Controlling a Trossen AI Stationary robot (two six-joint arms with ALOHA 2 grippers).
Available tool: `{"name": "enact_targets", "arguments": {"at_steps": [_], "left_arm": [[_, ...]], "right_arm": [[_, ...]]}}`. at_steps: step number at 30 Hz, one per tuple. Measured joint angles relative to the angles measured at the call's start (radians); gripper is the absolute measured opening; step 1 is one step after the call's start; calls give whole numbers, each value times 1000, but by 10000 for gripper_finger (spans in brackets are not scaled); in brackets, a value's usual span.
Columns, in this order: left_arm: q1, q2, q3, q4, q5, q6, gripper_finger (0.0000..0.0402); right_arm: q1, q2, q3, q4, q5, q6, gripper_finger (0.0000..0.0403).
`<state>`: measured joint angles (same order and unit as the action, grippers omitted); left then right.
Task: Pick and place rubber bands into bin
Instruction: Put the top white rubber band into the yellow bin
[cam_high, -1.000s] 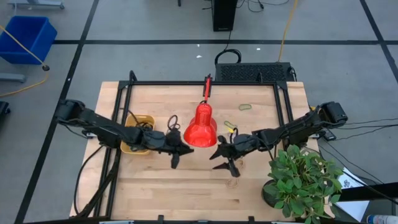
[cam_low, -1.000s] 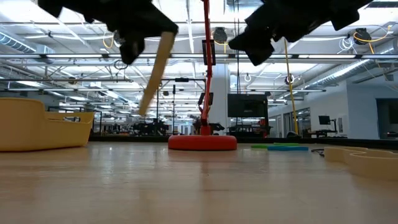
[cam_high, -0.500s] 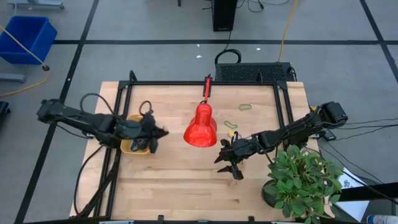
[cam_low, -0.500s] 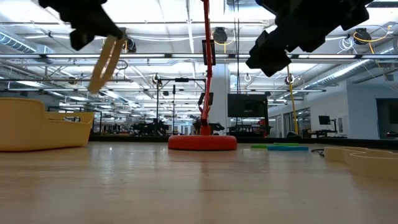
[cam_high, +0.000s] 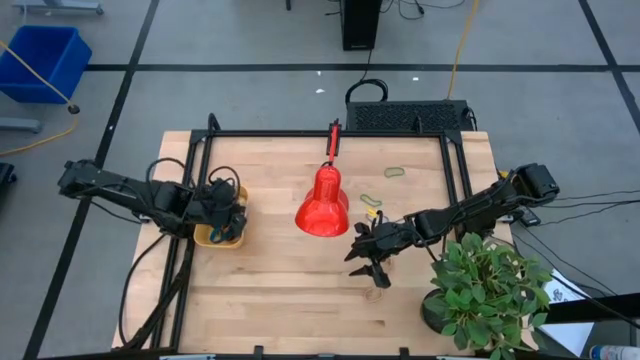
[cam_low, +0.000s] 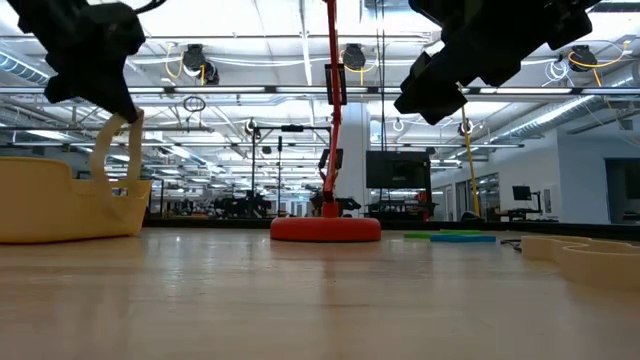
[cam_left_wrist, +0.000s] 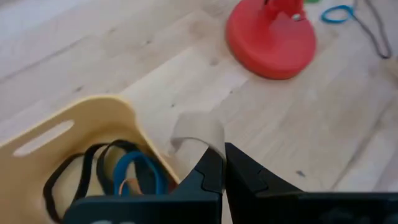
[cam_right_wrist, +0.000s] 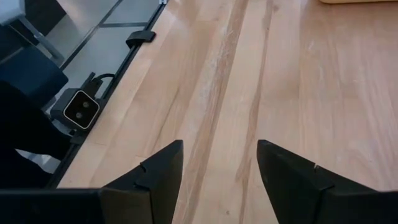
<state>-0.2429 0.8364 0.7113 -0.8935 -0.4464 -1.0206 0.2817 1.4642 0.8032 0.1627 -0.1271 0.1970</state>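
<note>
table: pale wood, matt, grained; bin: smooth yellow plastic; lamp base: glossy red

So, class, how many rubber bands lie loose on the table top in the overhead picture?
2: one rubber band out to the right of the lamp, a second band closer beside it. Others may be hidden.

Bright overhead light, blurred wrist views.

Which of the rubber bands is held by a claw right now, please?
The wide tan band, pinched in the left claw over the bin; the others lie loose.
</note>
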Motion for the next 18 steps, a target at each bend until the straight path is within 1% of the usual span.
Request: {"name": "enact_targets", "arguments": {"at_steps": [1, 3, 7, 12, 15, 18], "left_arm": [[5, 0, 0, -11, 2, -12, 4], [15, 0, 13, -65, 4, -44, 4], [38, 16, 97, -250, 7, -110, 4], [63, 69, 201, -468, 12, -165, 4], [79, 118, 214, -527, 37, -172, 4], [94, 170, 209, -526, 73, -169, 4]], "right_arm": [[0, 0, 0, 0, 3, 0, 199], [0, 0, 0, -1, 43, 0, 199], [-1, 0, 0, -9, 121, 0, 199], [0, 0, 0, -10, 131, 0, 199], [-1, 0, 0, -10, 131, 0, 199], [-1, 0, 0, -10, 131, 0, 199]]}}
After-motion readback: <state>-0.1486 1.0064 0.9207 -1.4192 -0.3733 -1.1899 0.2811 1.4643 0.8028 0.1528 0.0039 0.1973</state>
